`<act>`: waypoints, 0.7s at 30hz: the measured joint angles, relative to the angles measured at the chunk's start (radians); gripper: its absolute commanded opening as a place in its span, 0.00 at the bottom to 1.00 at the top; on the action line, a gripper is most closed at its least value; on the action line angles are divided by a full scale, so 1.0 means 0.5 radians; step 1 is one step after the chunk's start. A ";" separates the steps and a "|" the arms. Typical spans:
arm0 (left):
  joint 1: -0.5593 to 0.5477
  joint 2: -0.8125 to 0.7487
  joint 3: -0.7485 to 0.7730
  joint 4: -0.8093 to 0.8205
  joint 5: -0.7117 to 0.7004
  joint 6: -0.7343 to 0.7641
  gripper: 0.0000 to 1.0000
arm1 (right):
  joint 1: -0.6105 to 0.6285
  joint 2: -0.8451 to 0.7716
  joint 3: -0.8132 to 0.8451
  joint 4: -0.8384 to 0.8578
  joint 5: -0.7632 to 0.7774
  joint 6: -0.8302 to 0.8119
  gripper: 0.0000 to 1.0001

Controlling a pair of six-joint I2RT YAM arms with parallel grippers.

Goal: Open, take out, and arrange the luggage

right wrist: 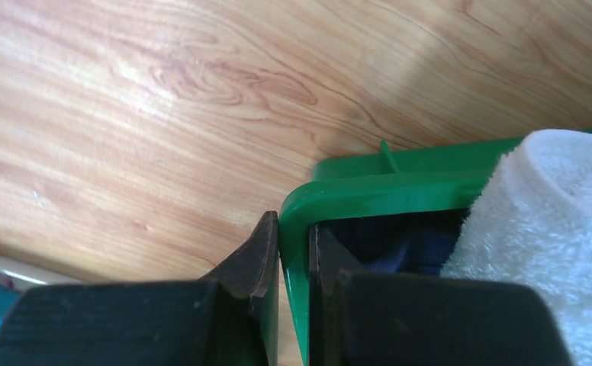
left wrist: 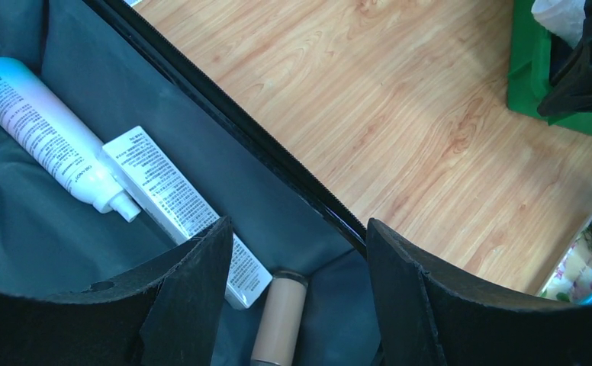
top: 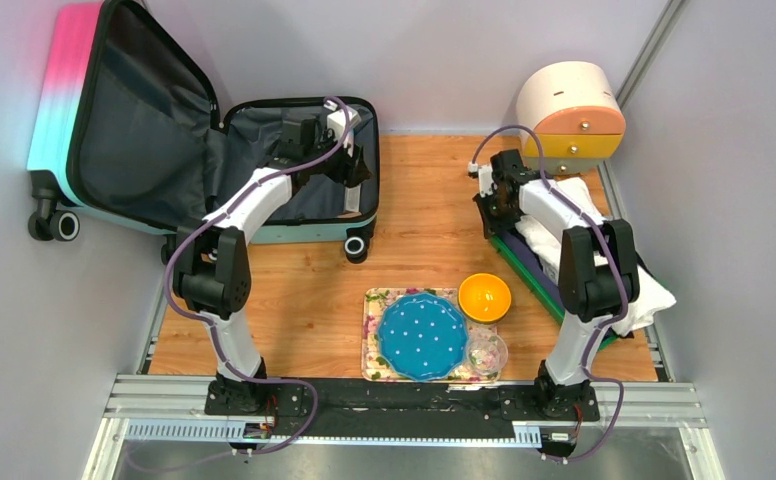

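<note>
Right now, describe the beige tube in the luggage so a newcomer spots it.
Find the open luggage at the table's far left; on the dark grey lining of its flat half, by the zipper edge, three toiletries lie. The beige tube lies next to the white box, with the white bottle beyond. It alone is tan; the others are white with printed text.
</note>
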 measured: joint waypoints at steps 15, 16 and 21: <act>0.000 -0.001 0.053 -0.072 -0.002 0.005 0.72 | -0.235 0.043 0.103 0.047 0.246 0.559 0.00; 0.000 -0.001 0.053 -0.078 -0.002 0.005 0.72 | -0.290 0.043 0.107 0.060 0.226 0.526 0.00; 0.000 -0.001 0.053 -0.079 -0.002 0.004 0.72 | -0.465 0.043 0.107 0.058 0.163 0.326 0.00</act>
